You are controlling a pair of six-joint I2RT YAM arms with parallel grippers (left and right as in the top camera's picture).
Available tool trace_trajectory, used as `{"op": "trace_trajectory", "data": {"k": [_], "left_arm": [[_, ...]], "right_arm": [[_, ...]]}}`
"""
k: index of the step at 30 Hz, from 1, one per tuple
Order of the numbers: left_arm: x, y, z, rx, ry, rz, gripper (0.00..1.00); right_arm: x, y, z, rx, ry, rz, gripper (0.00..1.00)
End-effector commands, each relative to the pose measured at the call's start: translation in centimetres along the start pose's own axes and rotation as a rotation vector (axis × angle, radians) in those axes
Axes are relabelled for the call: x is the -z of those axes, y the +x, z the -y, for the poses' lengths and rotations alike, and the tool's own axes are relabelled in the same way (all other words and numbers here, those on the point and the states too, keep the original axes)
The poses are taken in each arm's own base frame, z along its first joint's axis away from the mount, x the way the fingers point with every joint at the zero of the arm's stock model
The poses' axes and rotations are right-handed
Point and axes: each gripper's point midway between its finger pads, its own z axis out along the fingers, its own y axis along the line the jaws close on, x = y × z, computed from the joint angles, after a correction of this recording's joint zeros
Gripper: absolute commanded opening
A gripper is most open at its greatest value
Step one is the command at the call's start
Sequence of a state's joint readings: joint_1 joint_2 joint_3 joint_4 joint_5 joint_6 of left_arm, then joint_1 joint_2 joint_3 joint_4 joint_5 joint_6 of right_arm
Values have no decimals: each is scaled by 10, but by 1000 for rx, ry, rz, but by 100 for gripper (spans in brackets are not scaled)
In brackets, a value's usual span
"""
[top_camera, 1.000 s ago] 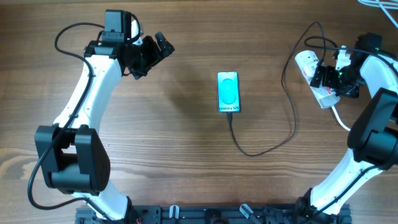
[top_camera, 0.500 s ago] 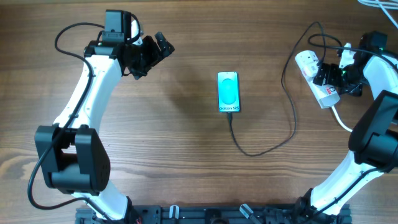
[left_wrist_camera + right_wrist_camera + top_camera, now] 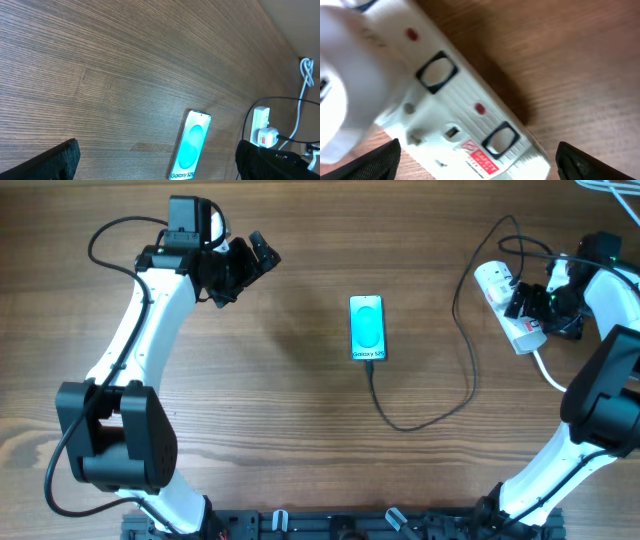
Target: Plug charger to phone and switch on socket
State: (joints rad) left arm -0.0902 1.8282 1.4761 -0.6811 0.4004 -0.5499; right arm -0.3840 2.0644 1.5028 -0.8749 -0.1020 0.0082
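Observation:
The phone (image 3: 367, 328) lies flat mid-table, its cyan screen lit. It also shows in the left wrist view (image 3: 190, 150). The black charger cable (image 3: 468, 370) runs from the phone's near end in a loop to the white socket strip (image 3: 490, 280) at the far right. My right gripper (image 3: 527, 304) hovers open right over the strip. In the right wrist view the strip (image 3: 455, 105) fills the frame with two black-framed switches and red marks, between the two fingertips (image 3: 375, 160). My left gripper (image 3: 255, 260) is open and empty at the far left, well away from the phone.
A white plug adapter (image 3: 340, 100) sits in the strip. The strip's thick white cord (image 3: 545, 370) trails toward the right arm's base. White cables (image 3: 610, 190) lie at the far right corner. The strip also shows in the left wrist view (image 3: 261, 127).
My right gripper has shifted slightly to the right over the socket strip. The left arm, phone and cable have not moved.

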Motion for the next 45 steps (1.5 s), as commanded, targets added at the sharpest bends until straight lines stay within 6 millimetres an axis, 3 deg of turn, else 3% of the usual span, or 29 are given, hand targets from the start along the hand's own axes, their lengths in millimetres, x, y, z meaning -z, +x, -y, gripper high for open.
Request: {"op": "trace_trajectory", "data": {"k": [1, 4, 7, 9, 13, 16, 19, 21, 24, 28, 34, 37, 40, 43, 44, 45], "left_arm": [[6, -3, 2, -26, 0, 20, 100], [6, -3, 2, -26, 0, 20, 100], [6, -3, 2, -26, 0, 20, 100], [6, -3, 2, -26, 0, 20, 100], [6, -3, 2, -26, 0, 20, 100], [6, -3, 2, -26, 0, 20, 100], [6, -3, 2, -26, 0, 20, 100], [6, -3, 2, -26, 0, 20, 100], [6, -3, 2, -26, 0, 20, 100], [6, -3, 2, -26, 0, 20, 100], [6, -3, 2, -26, 0, 20, 100], [6, -3, 2, -26, 0, 20, 100], [6, -3, 2, -26, 0, 20, 100], [6, -3, 2, -26, 0, 20, 100], [6, -3, 2, -26, 0, 20, 100], [6, -3, 2, -26, 0, 20, 100]], "right_arm": [[12, -5, 11, -101, 35, 32, 100], [10, -4, 12, -150, 34, 31, 100], [10, -15, 10, -158, 20, 77, 100], [12, -27, -16, 23, -126, 124, 100], [6, -15, -3, 206, -43, 88, 100], [1, -7, -5, 283, -58, 71, 100], [1, 0, -21, 413, -152, 68, 100], [0, -3, -17, 425, -121, 79, 99], [-7, -3, 1, 405, -23, 64, 92], [-11, -8, 14, 193, 45, 87, 86], [-11, -7, 18, 166, 55, 85, 80], [-9, -6, 42, -11, 120, 85, 77], [-8, -6, 45, -67, 80, 91, 76], [-8, -11, 31, -58, -8, 108, 89], [-5, -14, 27, -56, -29, 117, 98], [-1, -17, 26, -55, -35, 125, 100]]}}
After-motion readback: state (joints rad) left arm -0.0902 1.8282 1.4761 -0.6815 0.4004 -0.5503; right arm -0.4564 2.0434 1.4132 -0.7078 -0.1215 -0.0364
